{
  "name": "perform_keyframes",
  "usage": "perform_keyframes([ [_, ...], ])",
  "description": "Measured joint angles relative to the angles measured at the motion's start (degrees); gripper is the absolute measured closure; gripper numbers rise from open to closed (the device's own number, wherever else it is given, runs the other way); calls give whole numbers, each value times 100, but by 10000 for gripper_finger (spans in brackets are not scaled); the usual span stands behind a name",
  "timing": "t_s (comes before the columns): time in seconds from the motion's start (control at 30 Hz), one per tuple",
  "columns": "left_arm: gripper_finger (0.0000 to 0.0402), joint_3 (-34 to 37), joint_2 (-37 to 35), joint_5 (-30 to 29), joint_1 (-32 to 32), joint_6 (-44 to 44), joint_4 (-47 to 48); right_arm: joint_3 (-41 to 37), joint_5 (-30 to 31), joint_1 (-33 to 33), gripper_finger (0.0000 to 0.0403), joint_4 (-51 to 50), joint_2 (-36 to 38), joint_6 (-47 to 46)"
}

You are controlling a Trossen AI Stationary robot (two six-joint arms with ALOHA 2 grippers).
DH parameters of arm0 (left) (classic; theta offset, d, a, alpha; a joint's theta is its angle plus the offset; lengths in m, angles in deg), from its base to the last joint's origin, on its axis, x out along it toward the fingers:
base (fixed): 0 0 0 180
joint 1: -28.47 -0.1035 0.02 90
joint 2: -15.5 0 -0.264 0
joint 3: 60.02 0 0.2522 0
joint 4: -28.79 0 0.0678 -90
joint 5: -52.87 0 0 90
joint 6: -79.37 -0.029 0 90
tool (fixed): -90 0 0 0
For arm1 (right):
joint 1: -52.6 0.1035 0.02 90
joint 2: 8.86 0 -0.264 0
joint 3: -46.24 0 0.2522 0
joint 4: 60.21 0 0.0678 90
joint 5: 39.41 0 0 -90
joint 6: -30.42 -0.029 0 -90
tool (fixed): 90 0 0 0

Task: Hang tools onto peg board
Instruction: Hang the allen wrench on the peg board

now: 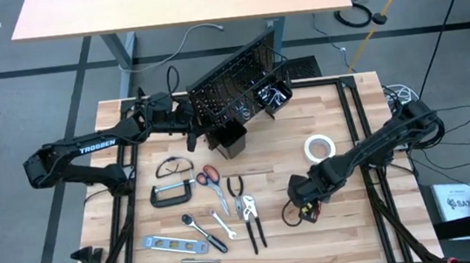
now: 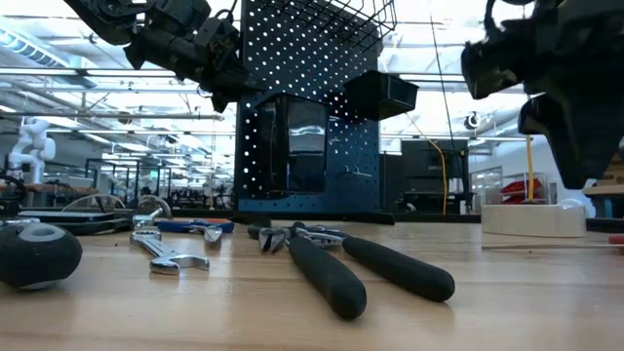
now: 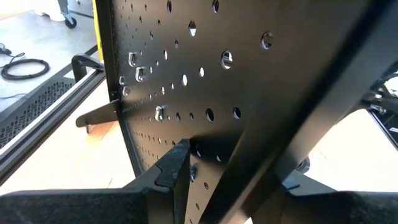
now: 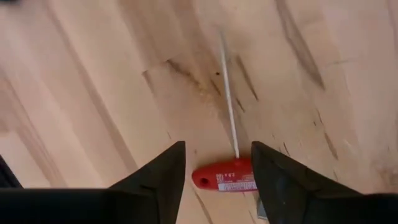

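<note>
The black perforated peg board [image 1: 239,83] stands at the table's far middle, with a black bin [image 1: 230,141] at its foot. My left gripper [image 1: 187,126] is shut on the board's left edge. Tools lie flat on the wood: safety glasses [image 1: 173,166], C-clamp [image 1: 171,193], red-handled scissors [image 1: 207,176], pliers [image 1: 251,222], ratchet wrench [image 1: 198,226], level [image 1: 168,242] and white tape roll [image 1: 319,147]. My right gripper [image 4: 217,165] points down, open, above a red T-handled screwdriver [image 4: 225,177]. Its fingers stand on either side of the red handle. My left gripper has the peg board's left edge [image 3: 186,134] between its two fingers. One finger [image 3: 176,165] lies on the perforated face; the board hides the other. The fingers come nearly level from the table's left. The board stands with its foot on the table.
The tools crowd the near left half of the table, with long pliers [image 2: 341,263] and a wrench [image 2: 171,255] nearest the low camera. A wire basket [image 1: 267,89] hangs on the board. Bare wood [image 1: 350,224] lies near the right front.
</note>
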Motion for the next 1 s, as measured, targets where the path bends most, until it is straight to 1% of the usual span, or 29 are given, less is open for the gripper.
perform_keyframes([
  [0.17,279,0,0,-1,-3,0,4,-2,0,44,246,3,-142,649],
  [0.27,279,2,0,0,-3,0,9,-2,7,177,255,43,-195,1692],
  [0.3,278,0,0,-2,-3,0,7,-2,0,224,257,41,-192,2181],
  [0.47,279,0,0,-1,-3,0,11,2,26,316,266,133,-128,5355],
  [0.67,279,0,0,-3,-3,3,11,2,39,342,266,97,-166,8177],
  [0.7,279,0,0,-2,-3,4,13,2,124,337,266,105,-173,8638],
  [0.9,279,0,0,-2,-3,36,11,2,1221,342,266,63,-181,11867],
  [1.0,279,0,0,-2,-3,154,4,2,1272,288,266,-31,-189,13328],
])
